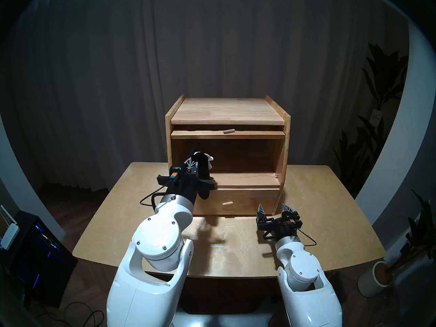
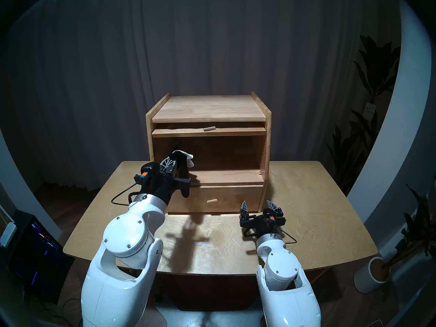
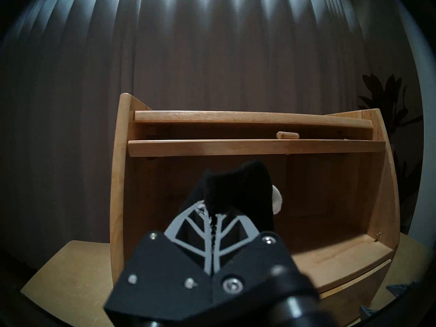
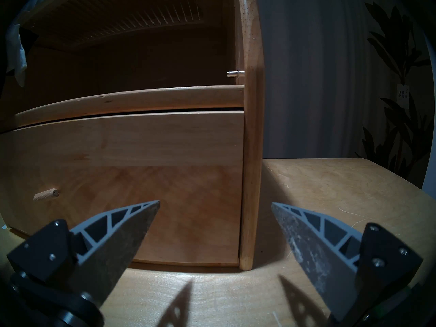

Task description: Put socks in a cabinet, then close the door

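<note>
Right now my left gripper (image 1: 197, 157) is squeezing the socks (image 1: 204, 165), with its two fingers pressed together on the black cloth. I am holding the socks up at the front left of the cabinet (image 1: 226, 154), just at the mouth of the big middle space. They are not lying on the shelf; they are hanging in the air from my gripper. A white patch (soft and floppy) is sticking out on the right side of the black bundle, and part of the black cloth is drooping down past the shelf edge.

From my left wrist, the socks (image 3: 238, 192) are filling the space in front of my gripper (image 3: 211, 221), and the brown back wall of the cabinet is showing behind them.

The door (image 1: 227, 135) is lying flat up high, pushed in under the cabinet top, so the middle space is open. Its little wooden peg (image 1: 228, 131) is poking out at the front edge. Below, the drawer (image 1: 236, 201) is sitting shut with its own peg (image 1: 227, 203).

My right gripper (image 1: 274, 207) is waiting low over the surface (image 1: 330, 213), close to the front right corner of the cabinet. Its fingers (image 4: 132, 227) are spread wide apart and holding nothing.
</note>
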Controlling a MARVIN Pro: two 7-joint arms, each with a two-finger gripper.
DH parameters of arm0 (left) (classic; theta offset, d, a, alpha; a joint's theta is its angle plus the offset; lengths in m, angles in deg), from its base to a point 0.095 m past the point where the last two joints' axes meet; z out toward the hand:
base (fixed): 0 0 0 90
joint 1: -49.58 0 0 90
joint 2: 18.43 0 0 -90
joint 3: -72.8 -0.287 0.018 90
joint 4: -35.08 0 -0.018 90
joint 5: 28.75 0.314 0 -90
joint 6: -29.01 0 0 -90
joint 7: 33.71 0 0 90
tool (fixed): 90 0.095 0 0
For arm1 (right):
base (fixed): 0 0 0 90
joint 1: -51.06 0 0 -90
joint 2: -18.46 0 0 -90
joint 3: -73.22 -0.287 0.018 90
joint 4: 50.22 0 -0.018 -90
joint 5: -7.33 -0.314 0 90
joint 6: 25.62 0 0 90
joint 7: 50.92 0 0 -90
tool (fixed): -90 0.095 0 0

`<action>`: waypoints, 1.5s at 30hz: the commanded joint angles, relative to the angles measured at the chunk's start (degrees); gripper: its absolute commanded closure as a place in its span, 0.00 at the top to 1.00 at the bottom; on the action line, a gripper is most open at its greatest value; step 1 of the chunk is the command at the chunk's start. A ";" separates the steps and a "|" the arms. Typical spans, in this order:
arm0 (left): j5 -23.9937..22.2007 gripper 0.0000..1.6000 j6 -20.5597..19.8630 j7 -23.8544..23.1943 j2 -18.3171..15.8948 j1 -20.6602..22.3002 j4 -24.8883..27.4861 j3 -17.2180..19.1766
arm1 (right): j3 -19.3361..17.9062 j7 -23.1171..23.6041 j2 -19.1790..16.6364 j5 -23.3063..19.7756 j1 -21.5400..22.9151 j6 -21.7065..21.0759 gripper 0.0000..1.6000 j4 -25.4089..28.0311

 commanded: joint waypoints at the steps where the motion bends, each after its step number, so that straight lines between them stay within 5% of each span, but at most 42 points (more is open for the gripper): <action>1: 0.84 0.00 -3.59 -0.68 1.91 6.69 -1.25 0.17 | -0.06 -0.02 -0.01 -0.01 0.27 0.39 1.00 1.34; 45: 6.76 0.00 -1.09 3.32 9.84 30.07 -36.90 3.09 | -0.05 -0.02 0.00 0.00 0.40 0.36 1.00 1.07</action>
